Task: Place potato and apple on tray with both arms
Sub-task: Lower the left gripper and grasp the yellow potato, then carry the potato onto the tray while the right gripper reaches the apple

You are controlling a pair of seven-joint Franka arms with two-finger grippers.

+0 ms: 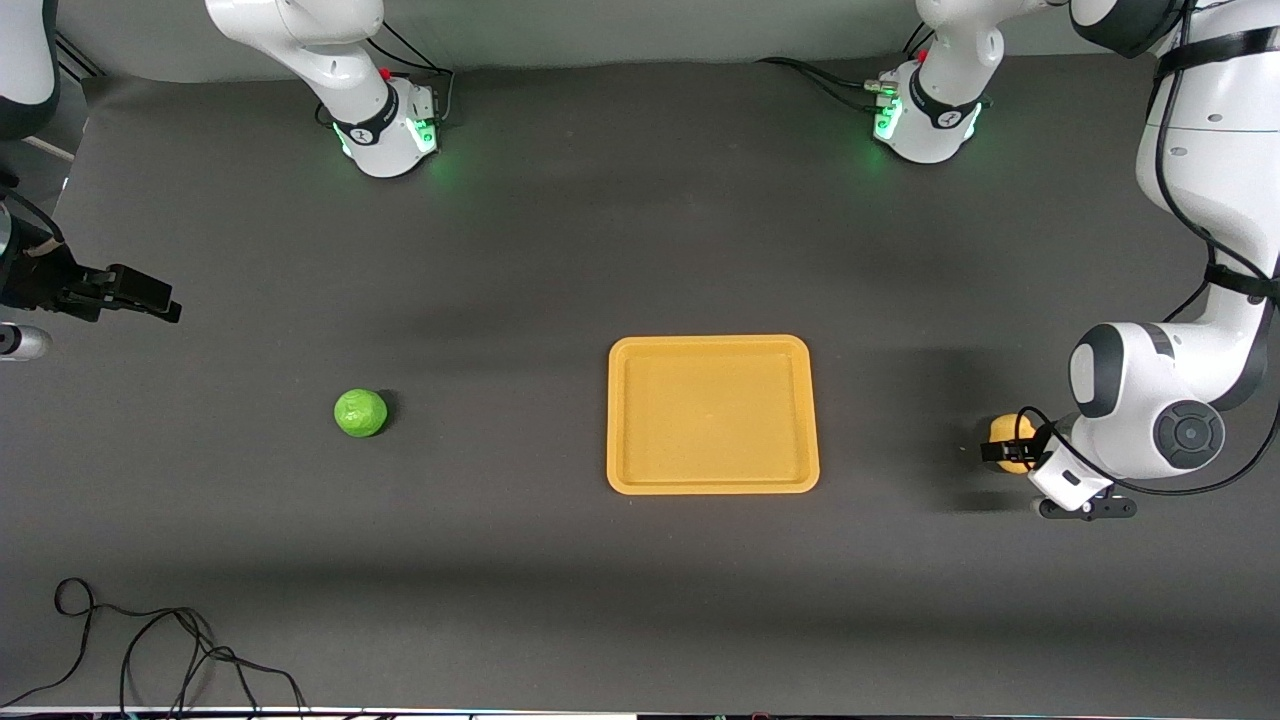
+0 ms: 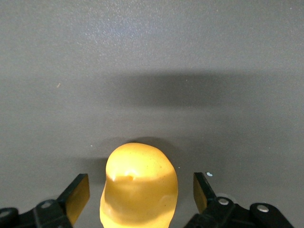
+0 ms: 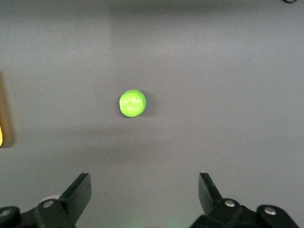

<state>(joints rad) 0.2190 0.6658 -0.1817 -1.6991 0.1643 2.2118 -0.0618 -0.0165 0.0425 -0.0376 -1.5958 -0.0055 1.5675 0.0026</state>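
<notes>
The tray (image 1: 712,346) lies between the apple (image 1: 360,413) and the potato (image 1: 1008,436), which the left gripper (image 1: 1012,449) straddles.

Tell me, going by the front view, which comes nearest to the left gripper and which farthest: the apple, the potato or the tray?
1. The potato: between the open fingers of the left gripper, at the left arm's end of the table.
2. The tray: mid-table.
3. The apple: toward the right arm's end, where the right gripper waits, open.
</notes>
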